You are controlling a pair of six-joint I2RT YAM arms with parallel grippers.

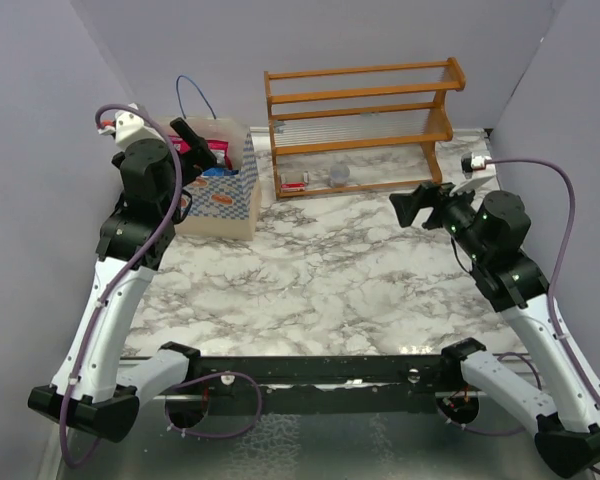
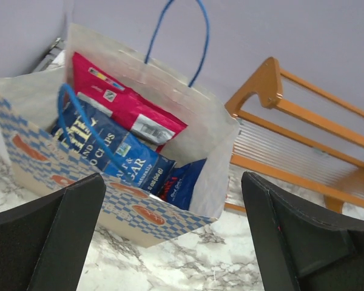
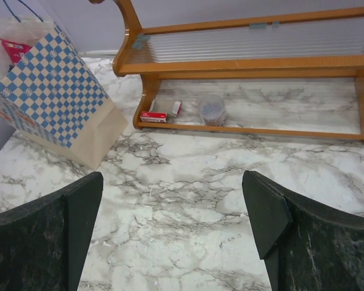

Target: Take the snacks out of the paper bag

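Observation:
The paper bag stands at the back left of the marble table, open at the top, with a checkered blue-and-white band and blue cord handles. Inside it I see a red snack packet, a dark blue one with white lettering and another blue one. My left gripper hovers open just above and in front of the bag's near wall, holding nothing. My right gripper is open over bare marble at the right, well apart from the bag.
An orange-brown wooden rack stands at the back centre, right of the bag. On the table under its lowest shelf lie a small red-and-white item and a small clear cup. Grey walls close in on the left, back and right.

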